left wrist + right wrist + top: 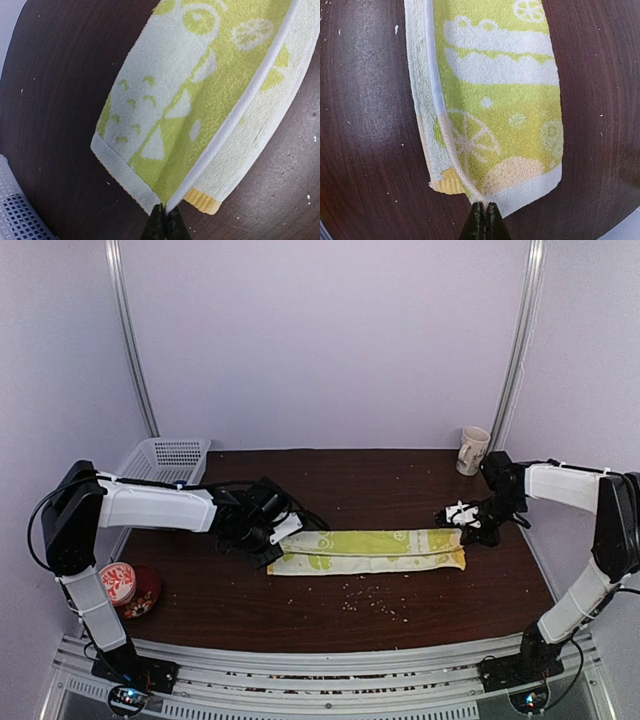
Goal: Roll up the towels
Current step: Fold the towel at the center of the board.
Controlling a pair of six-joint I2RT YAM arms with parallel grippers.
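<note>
A yellow-green towel (pixel 370 550), folded into a long strip, lies on the dark table (pixel 330 480). The left gripper (pixel 272 540) is at its left end, the right gripper (pixel 462 520) at its right end. A white basket (pixel 170 455) and a mug (pixel 473 450) stand behind.

- The table (pixel 330 490) has a dark brown wooden top, scuffed and shiny in places.
- A yellow-green towel (pixel 370 548) with a pale pattern lies across its middle, folded into a long strip running left to right.
- A white mesh basket (pixel 170 458) sits at the far left corner.
- A pale mug (pixel 473 450) stands upright at the far right.
- A dark red bowl (pixel 148 592) sits at the near left edge, touching a red-and-white tub (pixel 117 581).
- Pale crumbs (pixel 365 600) are scattered near the towel's near side.
</note>
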